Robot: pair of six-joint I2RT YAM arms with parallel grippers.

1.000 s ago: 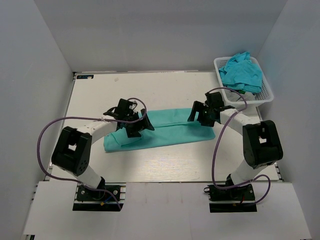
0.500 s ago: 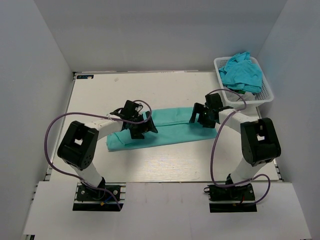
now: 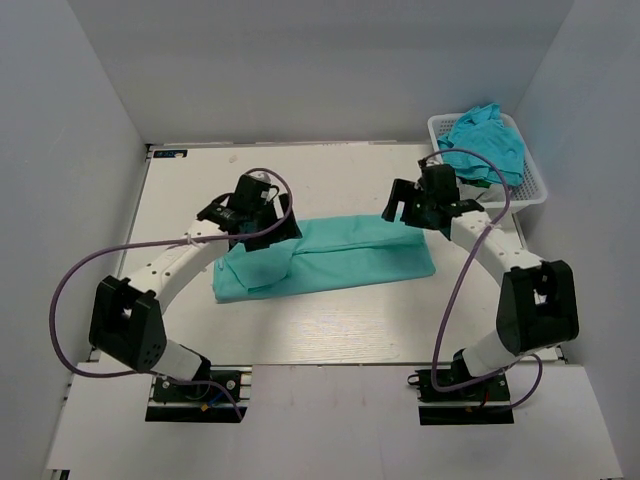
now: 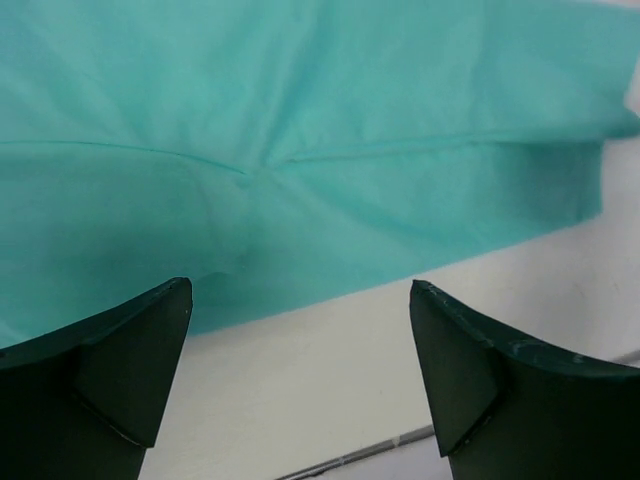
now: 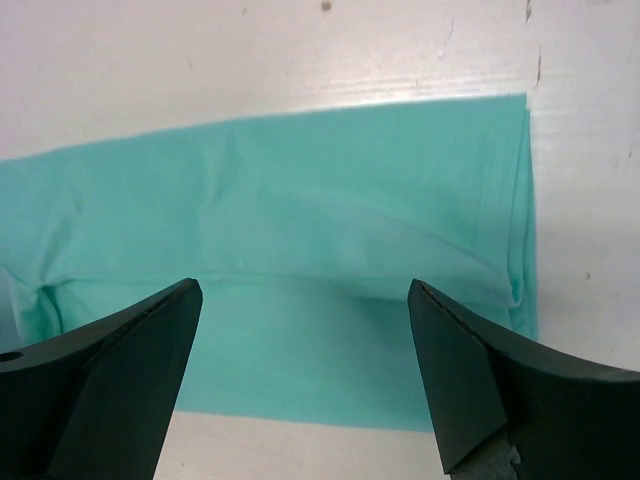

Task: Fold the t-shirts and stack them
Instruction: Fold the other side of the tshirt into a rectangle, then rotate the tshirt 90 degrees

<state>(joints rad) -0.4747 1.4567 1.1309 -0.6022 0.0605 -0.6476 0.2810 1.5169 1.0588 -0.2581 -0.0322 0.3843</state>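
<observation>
One teal t-shirt (image 3: pixel 335 258) lies folded into a long strip across the middle of the table. My left gripper (image 3: pixel 268 222) hovers open over the far edge of the strip's left part. In the left wrist view its fingers (image 4: pixel 300 290) frame bare table just off the t-shirt (image 4: pixel 300 150). My right gripper (image 3: pixel 405 208) hovers open above the far edge of the strip's right end. From the right wrist, the fingers (image 5: pixel 305 285) stand wide over the t-shirt (image 5: pixel 300 200), holding nothing. More crumpled teal t-shirts (image 3: pixel 485 145) fill the basket.
A white mesh basket (image 3: pixel 532 190) stands at the table's far right corner. Grey walls close in the table on three sides. Purple cables loop from both arms. Bare white table (image 3: pixel 330 320) lies between the shirt and the arm bases.
Both grippers have drawn back from low over the shirt toward its far edge and risen. The folded strip stays in place, its left end now uncovered.
</observation>
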